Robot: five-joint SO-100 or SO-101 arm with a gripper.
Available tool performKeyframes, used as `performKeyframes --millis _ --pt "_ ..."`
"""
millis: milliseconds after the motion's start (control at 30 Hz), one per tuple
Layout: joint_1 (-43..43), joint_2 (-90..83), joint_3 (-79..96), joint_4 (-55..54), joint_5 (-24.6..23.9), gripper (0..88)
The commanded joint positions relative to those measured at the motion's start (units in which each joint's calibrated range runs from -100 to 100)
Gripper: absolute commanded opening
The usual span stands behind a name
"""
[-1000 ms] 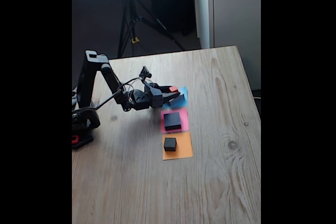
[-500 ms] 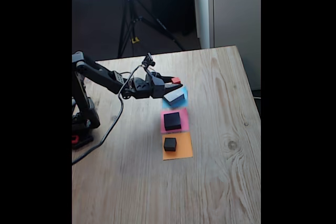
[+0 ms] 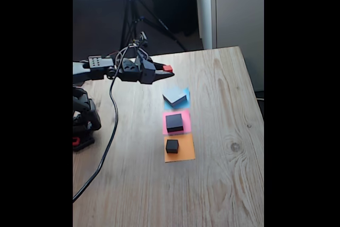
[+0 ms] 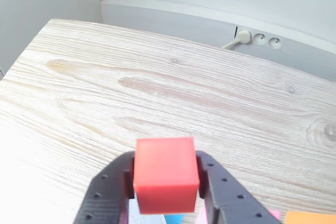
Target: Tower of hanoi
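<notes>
In the fixed view my gripper (image 3: 166, 70) hangs high above the table, shut on the tiny red cube (image 3: 167, 68). Below and to its right, the wide flat grey block (image 3: 175, 97) lies on the blue paper square (image 3: 185, 92). The medium black block (image 3: 174, 122) sits on the pink paper (image 3: 186, 120), and the small dark grey block (image 3: 171, 145) on the orange paper (image 3: 184, 151). The wrist view has the red cube (image 4: 166, 174) clamped between the two black fingers (image 4: 220, 195) of my gripper (image 4: 167, 182), well above the wooden table (image 4: 157, 93).
The wooden table (image 3: 223, 174) has open room at the right and front. The arm's base (image 3: 82, 126) and a trailing cable (image 3: 103, 152) occupy the left side. A tripod (image 3: 135, 19) stands behind the table. A wall socket (image 4: 244, 36) lies beyond the far edge.
My gripper has lifted the red cube off the grey block and risen up and back to the left. The grey block now lies uncovered on the blue paper.
</notes>
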Motion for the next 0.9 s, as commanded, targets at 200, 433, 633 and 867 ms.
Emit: performKeyframes --millis 200,433,633,867 --pt "8.4 -9.1 -35.6 43.7 6.6 3.2" --pt "23.4 -7.3 -45.2 48.9 6.6 2.7" --pt "35.3 -8.8 -39.7 50.1 6.6 2.5" --pt "44.1 -12.7 -25.8 46.8 6.6 2.8"
